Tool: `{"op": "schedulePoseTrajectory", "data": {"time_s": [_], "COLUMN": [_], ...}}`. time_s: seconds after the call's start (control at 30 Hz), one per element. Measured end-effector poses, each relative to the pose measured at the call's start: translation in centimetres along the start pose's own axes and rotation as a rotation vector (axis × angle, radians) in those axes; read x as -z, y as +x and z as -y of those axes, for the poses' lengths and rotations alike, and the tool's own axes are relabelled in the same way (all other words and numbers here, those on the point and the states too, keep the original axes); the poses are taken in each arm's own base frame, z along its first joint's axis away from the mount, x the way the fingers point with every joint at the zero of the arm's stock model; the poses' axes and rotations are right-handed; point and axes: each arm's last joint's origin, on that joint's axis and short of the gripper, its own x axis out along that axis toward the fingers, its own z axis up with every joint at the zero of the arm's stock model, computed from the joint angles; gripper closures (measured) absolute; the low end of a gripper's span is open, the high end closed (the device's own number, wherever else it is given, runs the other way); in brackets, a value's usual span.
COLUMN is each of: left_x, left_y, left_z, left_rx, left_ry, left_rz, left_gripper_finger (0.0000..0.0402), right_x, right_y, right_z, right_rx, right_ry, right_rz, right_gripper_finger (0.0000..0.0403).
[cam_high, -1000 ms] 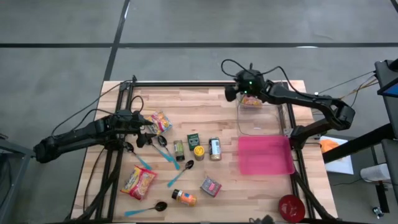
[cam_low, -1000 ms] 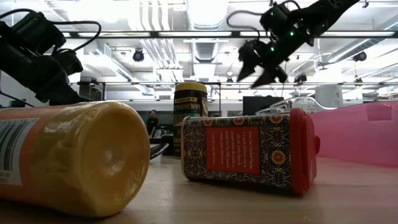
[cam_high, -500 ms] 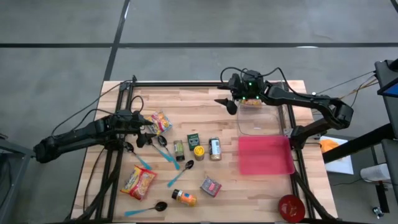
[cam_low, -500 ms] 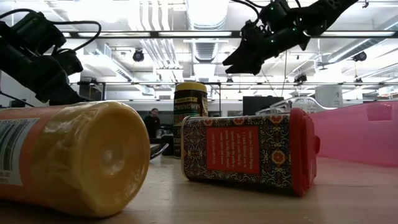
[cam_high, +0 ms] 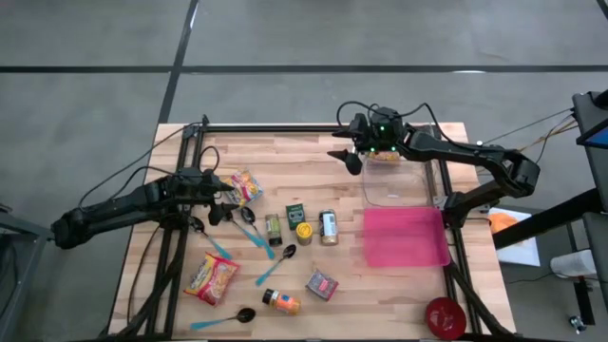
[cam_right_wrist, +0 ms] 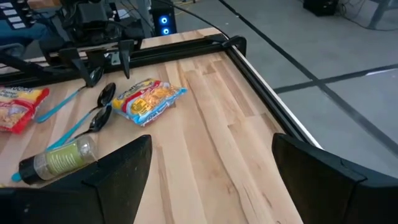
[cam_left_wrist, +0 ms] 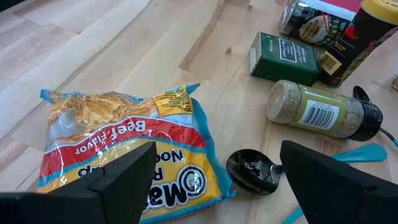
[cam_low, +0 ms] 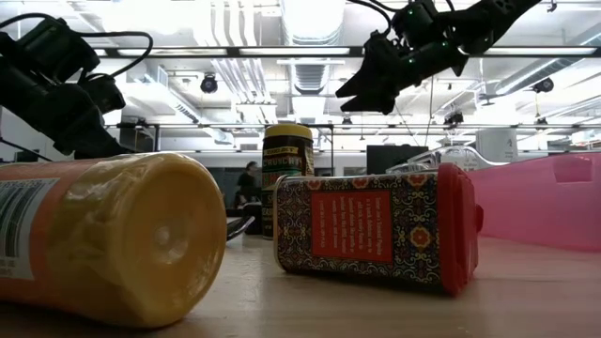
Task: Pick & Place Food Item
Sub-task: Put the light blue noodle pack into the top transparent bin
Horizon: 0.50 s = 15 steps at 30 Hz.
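Observation:
A beef noodle packet [cam_high: 245, 185] [cam_left_wrist: 124, 146] lies flat on the wooden table at the left. My left gripper [cam_high: 224, 201] [cam_left_wrist: 214, 186] hangs open just short of it, one finger on either side of its near end, touching nothing. My right gripper [cam_high: 348, 158] [cam_low: 362, 89] [cam_right_wrist: 211, 186] is open and empty, raised over the table's far side beside a clear container [cam_high: 397, 180]. It points toward the table's left. Part of a packet [cam_high: 385, 153] shows in the container's far end, under my right wrist.
A second noodle packet [cam_high: 212, 278], an orange spice bottle [cam_high: 282, 302], a red tin [cam_high: 322, 284], cans [cam_high: 329, 226], a green box [cam_high: 294, 213], a herb bottle [cam_high: 274, 228] and blue-handled spoons [cam_high: 255, 233] lie mid-table. A pink tray [cam_high: 406, 237] and red bowl [cam_high: 445, 316] stand right.
My right gripper has swung from pointing down over the clear container to pointing nearly level toward the table's left, rolling as it turned and shifting a little left. It stayed open and empty. The left arm kept still.

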Motion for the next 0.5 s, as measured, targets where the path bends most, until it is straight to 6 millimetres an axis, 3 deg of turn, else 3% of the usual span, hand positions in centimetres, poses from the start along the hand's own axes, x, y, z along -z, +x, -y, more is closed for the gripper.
{"op": "schedulePoseTrajectory", "data": {"time_s": [0.5], "left_x": [0.00], "left_y": [0.00], "left_z": [0.00], "left_rx": [0.001], "left_ry": [0.000], "left_rz": [0.000], "left_gripper_finger": [0.0055], "right_x": [0.00], "right_y": [0.00], "right_z": [0.00], "right_rx": [0.001], "right_ry": [0.016], "right_rz": [0.000], "right_gripper_finger": [0.0074]}}
